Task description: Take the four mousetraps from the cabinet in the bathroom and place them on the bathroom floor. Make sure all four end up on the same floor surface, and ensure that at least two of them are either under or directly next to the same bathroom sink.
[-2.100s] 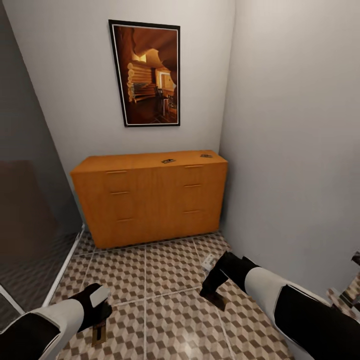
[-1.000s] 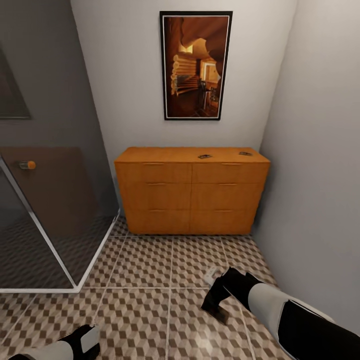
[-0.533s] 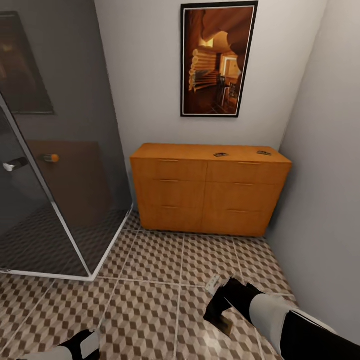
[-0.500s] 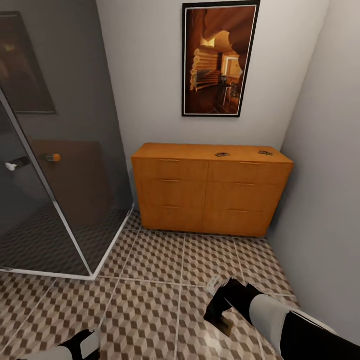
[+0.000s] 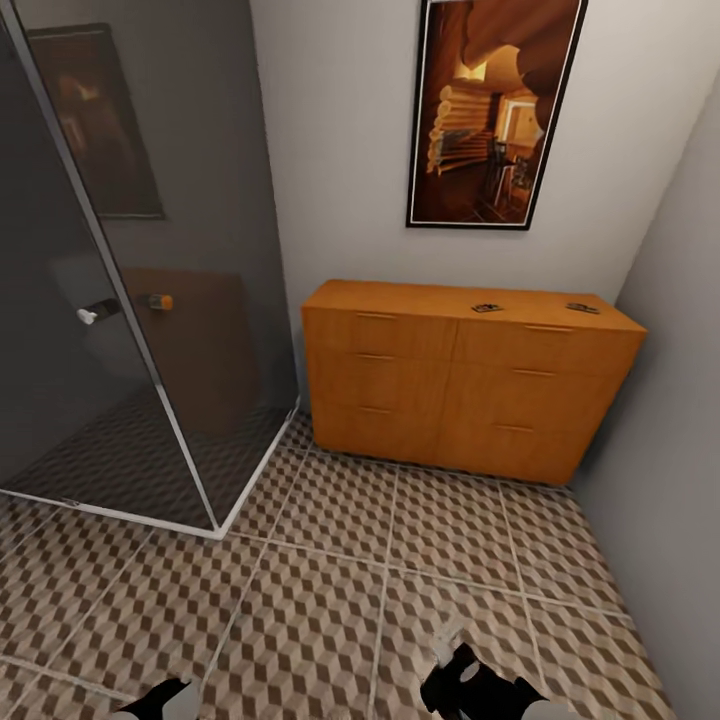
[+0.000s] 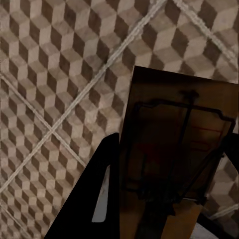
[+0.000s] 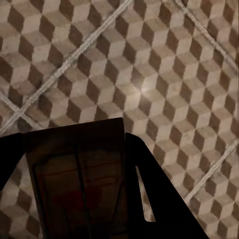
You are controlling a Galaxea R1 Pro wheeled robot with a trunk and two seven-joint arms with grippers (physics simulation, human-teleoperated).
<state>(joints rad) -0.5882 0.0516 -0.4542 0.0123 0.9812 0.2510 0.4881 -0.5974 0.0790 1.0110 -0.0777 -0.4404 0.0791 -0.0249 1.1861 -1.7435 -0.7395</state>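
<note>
The orange-brown cabinet (image 5: 470,385) stands against the far wall, with two small dark mousetraps (image 5: 487,308) (image 5: 582,308) on its top toward the right end. In the left wrist view my left gripper (image 6: 172,139) is shut on a dark wooden mousetrap (image 6: 174,159), held above the cube-patterned bathroom floor (image 6: 59,74). The right wrist view has my right gripper (image 7: 69,139) shut on another mousetrap (image 7: 79,184) over the same tiles (image 7: 164,74). Both grippers (image 5: 165,697) (image 5: 455,682) sit at the lower edge of the head view. The sink is out of view.
A dark glass shower enclosure (image 5: 120,300) with a white floor rail (image 5: 200,525) fills the left side. A framed picture (image 5: 495,110) hangs above the cabinet. A grey wall (image 5: 680,420) closes the right side. Patterned floor (image 5: 330,600) lies open between me and the cabinet.
The camera has turned left, so the cabinet sits more to the right, with more shower glass showing. Both arms have sunk to the bottom edge, each still holding its mousetrap.
</note>
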